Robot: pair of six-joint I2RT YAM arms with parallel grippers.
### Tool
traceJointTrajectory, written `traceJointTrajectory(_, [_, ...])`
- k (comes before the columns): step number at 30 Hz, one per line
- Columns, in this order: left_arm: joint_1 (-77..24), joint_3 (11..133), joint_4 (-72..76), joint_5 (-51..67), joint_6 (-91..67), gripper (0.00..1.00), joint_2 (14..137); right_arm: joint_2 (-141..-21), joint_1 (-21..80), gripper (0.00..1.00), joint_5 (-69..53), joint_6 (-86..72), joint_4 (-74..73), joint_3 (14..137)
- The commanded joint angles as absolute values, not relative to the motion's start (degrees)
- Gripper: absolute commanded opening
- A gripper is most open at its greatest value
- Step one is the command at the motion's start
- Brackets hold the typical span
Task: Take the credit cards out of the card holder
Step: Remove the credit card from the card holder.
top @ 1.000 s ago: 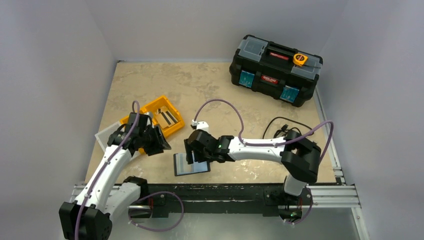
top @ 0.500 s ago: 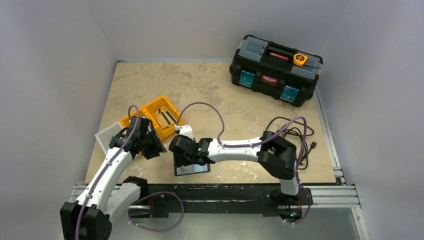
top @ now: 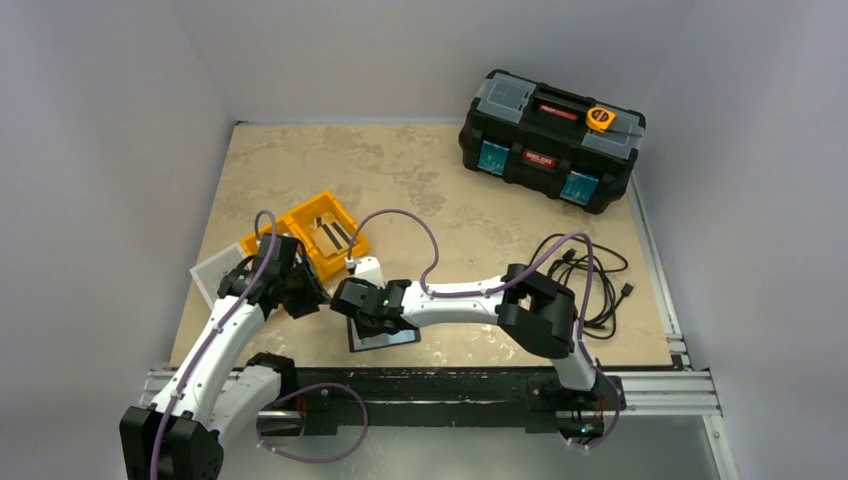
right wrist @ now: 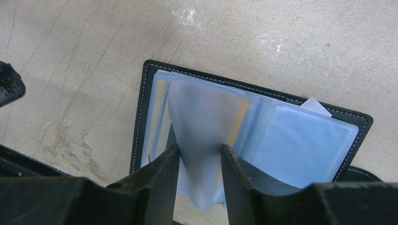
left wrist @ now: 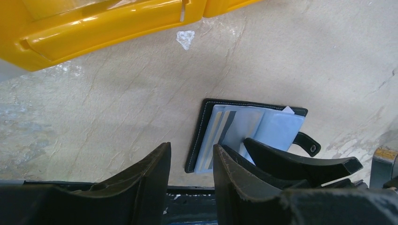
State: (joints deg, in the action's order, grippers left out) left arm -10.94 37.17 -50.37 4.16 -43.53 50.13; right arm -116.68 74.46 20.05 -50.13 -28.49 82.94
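Note:
The black card holder (top: pixel 385 337) lies open near the table's front edge, its grey-blue clear sleeves facing up (right wrist: pixel 305 140). Credit cards sit inside the sleeves and show only as yellowish edges (right wrist: pixel 161 93) and a striped face (left wrist: pixel 219 129). My right gripper (right wrist: pixel 200 147) is over the holder's left half (top: pixel 362 312), part open and closing on one raised clear sleeve between its fingers. My left gripper (left wrist: pixel 191 147) hovers just left of the holder (top: pixel 305 295), open, with nothing between its fingers. The right gripper's fingers (left wrist: pixel 291 159) rest on the sleeves in the left wrist view.
Orange bins (top: pixel 322 235) stand right behind the left gripper, with a flat grey plate (top: pixel 208 275) to their left. A big black toolbox (top: pixel 550 140) sits at the back right. A coiled black cable (top: pixel 592 285) lies at the right. The black front rail (left wrist: pixel 187 206) runs close to the holder.
My right arm has swung left over the holder and its fingers have closed in on a clear sleeve. The left gripper has shifted slightly toward the front.

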Motion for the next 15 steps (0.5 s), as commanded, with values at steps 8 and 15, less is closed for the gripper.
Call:
traceJointTrajectory(8, [-11.53, 35.53, -43.78, 12.75, -42.22, 0.37, 51.58, -116.33, 73.17, 0.09, 13.87, -51.99, -23.62, 74.89])
traceJointTrajectory(15, [-13.56, 33.78, -40.42, 16.82, -42.97, 0.23, 53.04, -111.08, 71.95, 0.03, 10.99, -52.36, -16.32, 69.33])
